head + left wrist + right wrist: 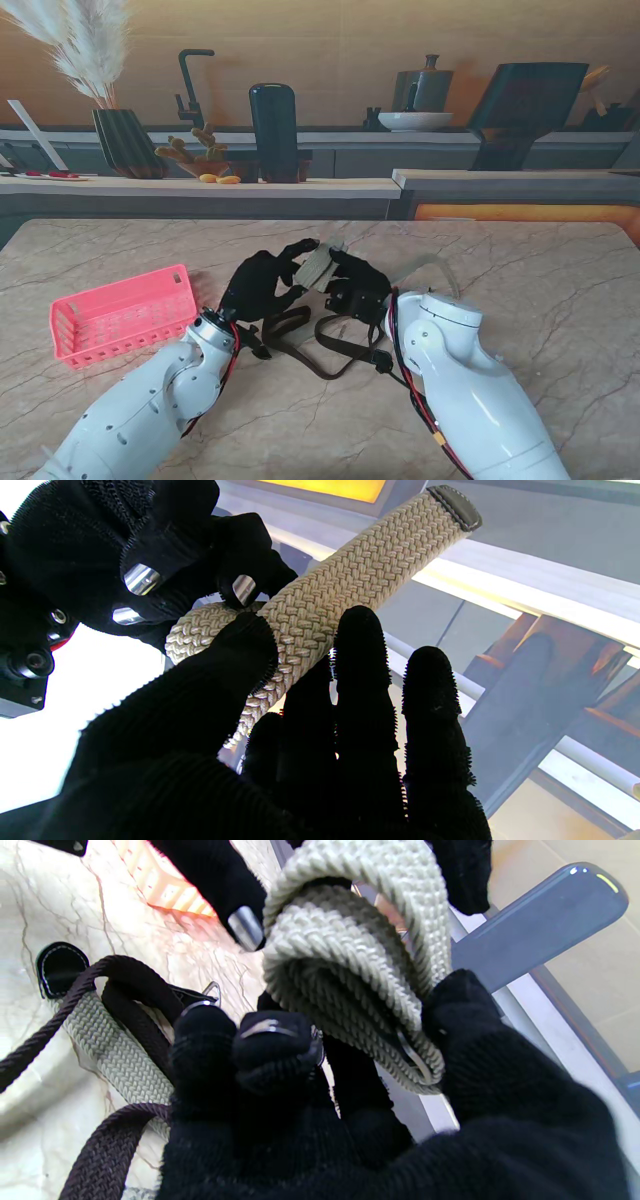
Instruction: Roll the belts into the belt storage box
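We are mid-roll: both the left hand (258, 285) and right hand (357, 285) grip the beige belt (316, 267); next, wind its tail tight, toward the pink box (122, 314).

A kitchen mock-up: a printed backdrop of faucet (190, 85), counter and bowl (415, 121) behind the marble table (560, 290).

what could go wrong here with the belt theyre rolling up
The beige woven belt is only loosely coiled between the left hand and right hand; its free end sticks out and could spring open. The dark brown belt loops on the table under both hands and might snag. The pink plastic basket sits off left.
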Controlling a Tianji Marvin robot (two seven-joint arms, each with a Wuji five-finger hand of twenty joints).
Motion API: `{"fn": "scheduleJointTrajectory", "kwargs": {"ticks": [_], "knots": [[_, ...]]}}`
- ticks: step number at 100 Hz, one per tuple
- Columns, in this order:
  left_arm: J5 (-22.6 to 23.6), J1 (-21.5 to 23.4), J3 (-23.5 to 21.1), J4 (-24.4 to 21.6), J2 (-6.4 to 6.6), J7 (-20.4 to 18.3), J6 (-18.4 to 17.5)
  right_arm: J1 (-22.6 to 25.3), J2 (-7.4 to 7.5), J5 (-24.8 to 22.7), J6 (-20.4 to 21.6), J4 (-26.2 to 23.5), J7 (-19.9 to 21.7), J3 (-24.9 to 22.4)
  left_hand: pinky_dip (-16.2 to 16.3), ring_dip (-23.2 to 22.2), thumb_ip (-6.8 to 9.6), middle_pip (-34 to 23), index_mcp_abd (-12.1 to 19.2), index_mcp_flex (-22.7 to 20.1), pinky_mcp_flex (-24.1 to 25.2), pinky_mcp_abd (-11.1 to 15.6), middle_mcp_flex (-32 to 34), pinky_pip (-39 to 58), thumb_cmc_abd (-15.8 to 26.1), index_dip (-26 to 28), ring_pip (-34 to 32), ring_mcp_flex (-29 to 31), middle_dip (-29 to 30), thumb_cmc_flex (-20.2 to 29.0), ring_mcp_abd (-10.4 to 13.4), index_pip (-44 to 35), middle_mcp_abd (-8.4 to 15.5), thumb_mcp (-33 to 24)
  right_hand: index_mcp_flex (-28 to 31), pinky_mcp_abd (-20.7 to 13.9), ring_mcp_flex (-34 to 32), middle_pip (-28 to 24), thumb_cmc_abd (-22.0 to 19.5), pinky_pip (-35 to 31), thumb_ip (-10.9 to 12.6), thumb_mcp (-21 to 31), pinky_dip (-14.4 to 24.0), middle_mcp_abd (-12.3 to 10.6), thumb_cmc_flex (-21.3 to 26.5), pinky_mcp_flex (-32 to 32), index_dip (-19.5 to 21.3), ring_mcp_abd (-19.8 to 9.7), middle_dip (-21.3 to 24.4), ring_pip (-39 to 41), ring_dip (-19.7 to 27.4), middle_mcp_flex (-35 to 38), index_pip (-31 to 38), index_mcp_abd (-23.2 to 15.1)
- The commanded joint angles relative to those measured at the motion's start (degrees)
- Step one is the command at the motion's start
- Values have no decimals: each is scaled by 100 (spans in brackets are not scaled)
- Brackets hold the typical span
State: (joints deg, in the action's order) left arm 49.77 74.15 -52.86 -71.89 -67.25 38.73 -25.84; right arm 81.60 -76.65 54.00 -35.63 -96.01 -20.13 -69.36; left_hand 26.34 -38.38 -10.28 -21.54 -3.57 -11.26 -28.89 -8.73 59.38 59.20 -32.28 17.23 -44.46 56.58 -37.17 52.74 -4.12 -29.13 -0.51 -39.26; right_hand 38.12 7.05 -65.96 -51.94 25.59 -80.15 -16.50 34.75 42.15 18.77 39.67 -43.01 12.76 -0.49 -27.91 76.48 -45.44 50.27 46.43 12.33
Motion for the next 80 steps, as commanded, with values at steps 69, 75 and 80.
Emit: {"fn": "scheduleJointTrajectory", "kwargs": {"ticks": [69,75,80], "knots": [[608,-231,218,114,133,220,-16,-83,-112,570,587,17,-590,293,-120,-270,63,-1064,-4,-450,62,-132,160,279,-329,350,-976,285,-2,-521,140,-635,53,-203,342,-1,-375,4,-1103,-472,558,217,13,-313,977,-208,267,-95,140,391,104,262,1066,-1174],[654,-229,209,101,152,221,-6,-79,-119,552,665,17,-652,302,-116,-298,56,-1118,4,-611,64,-130,163,279,-309,372,-1009,303,-19,-542,134,-675,39,-205,322,-16,-393,4,-1127,-490,563,171,13,-335,982,-224,266,-116,154,407,105,281,1089,-1206],[688,-228,204,93,163,230,8,-75,-124,549,694,14,-698,299,-113,-315,50,-1152,9,-707,66,-138,173,278,-290,387,-1028,310,-23,-543,121,-699,26,-205,313,-30,-412,2,-1130,-501,570,147,13,-336,994,-236,258,-121,163,422,105,292,1103,-1206]]}}
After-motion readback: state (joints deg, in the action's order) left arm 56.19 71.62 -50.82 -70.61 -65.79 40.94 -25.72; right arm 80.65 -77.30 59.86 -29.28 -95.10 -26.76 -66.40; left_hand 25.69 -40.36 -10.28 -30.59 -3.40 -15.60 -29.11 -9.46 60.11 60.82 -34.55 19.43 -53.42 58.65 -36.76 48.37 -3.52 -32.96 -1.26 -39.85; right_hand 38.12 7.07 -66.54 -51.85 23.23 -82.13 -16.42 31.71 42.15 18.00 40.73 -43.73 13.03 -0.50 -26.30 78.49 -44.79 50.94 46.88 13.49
